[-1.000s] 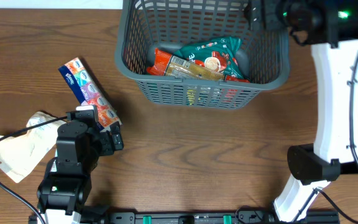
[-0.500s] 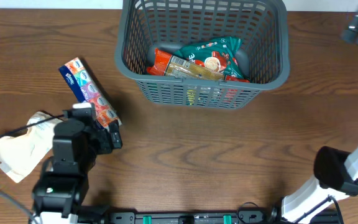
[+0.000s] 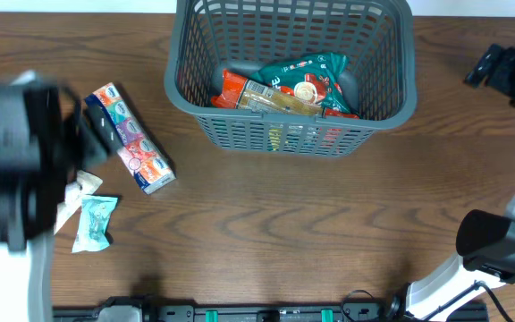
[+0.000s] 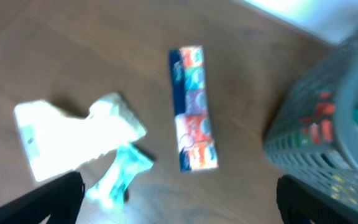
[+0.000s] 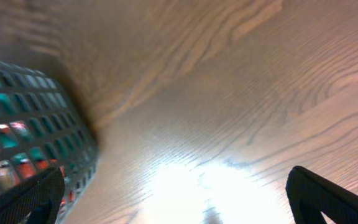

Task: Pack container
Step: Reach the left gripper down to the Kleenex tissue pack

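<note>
Left arm [image 3: 12,170] has risen over tissue pack [image 3: 130,139], tool [image 4: 179,202] spread wide.

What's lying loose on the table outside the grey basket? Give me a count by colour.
Multicoloured tissue pack: 1
White pouch: 1
Teal packet: 1
Total: 3
</note>
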Robot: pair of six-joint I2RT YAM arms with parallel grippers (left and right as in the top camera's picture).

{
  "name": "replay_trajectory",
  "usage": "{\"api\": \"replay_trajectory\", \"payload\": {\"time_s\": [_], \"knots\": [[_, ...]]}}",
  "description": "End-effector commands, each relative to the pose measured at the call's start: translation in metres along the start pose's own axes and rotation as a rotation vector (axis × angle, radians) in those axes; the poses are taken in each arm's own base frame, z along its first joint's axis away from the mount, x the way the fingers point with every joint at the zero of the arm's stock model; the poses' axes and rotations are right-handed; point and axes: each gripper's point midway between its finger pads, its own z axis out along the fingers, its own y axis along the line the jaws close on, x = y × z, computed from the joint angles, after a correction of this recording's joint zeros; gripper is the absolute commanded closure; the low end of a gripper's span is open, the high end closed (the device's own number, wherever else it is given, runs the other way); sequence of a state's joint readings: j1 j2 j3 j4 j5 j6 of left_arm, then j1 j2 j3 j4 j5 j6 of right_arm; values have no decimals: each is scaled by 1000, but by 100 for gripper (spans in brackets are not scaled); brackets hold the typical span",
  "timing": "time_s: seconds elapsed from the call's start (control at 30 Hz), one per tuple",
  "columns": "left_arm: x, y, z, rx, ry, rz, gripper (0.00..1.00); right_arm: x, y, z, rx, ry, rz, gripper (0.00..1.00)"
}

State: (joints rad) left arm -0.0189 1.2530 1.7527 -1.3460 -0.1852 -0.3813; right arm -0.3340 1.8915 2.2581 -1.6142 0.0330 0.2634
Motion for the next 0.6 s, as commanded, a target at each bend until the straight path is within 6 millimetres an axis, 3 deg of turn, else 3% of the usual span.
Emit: {"api": "replay_trajectory", "payload": {"time_s": [0.0,0.2,0.4,0.57], "knots": [[-18,-18,32,-31,92,-36,1,10,11,20,-3,52,-38,1],[-30,-35,96,-40,181,-19,2,18,20,42,-1,85,-71,1],[-10,-43,162,-44,357,-51,1,19,22,46,-3,87,-93,1],[9,-45,203,-90,458,-29,1,12,25,48,-11,61,-119,1]]}}
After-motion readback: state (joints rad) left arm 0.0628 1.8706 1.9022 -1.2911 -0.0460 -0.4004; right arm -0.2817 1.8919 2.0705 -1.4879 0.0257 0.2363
